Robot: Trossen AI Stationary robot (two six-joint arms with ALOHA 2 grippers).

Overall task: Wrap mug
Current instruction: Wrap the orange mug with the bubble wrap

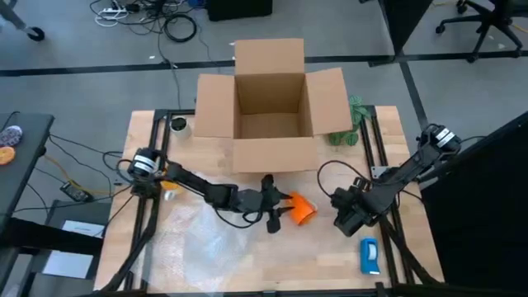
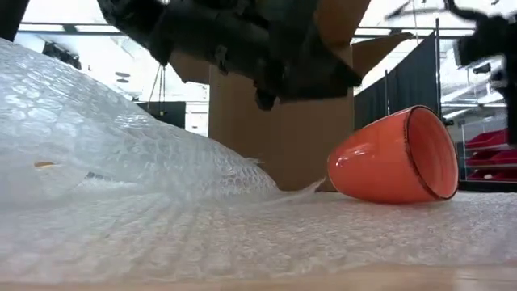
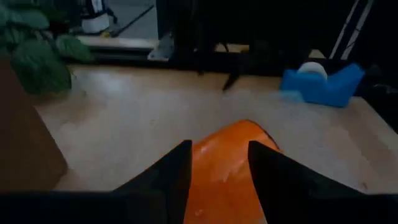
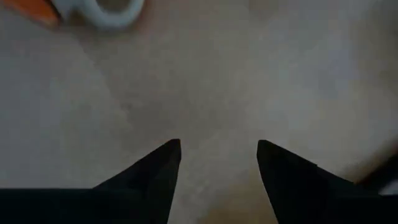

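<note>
Mug (image 1: 300, 209) lies on its side on the table (image 1: 412, 256), mouth turned toward the right arm, on the bubble wrap (image 2: 145, 210), which reaches on past it to the right. Left pincer (image 3: 219, 168) is held over the mug, fingers spread, orange body seen between them; no squeeze on it is shown, so nothing is judged held. Right pincer (image 4: 219, 163) is parked near the mug on the right side, fingers apart over the bubble wrap, empty. Box (image 1: 271, 106) stands open behind, tape dispenser (image 1: 370, 255) near the front right edge, plant (image 1: 351, 124) beside the box.

Step in hand is judged as positioning: the mug is not yet on the middle of the wrap, and no wrap is folded over it. Next, a firm closing on the mug is called for, then a shift to the middle of the sheet, so that an edge can be lifted over it. Rolling is the likely risk, the mug being round and on its side.
</note>
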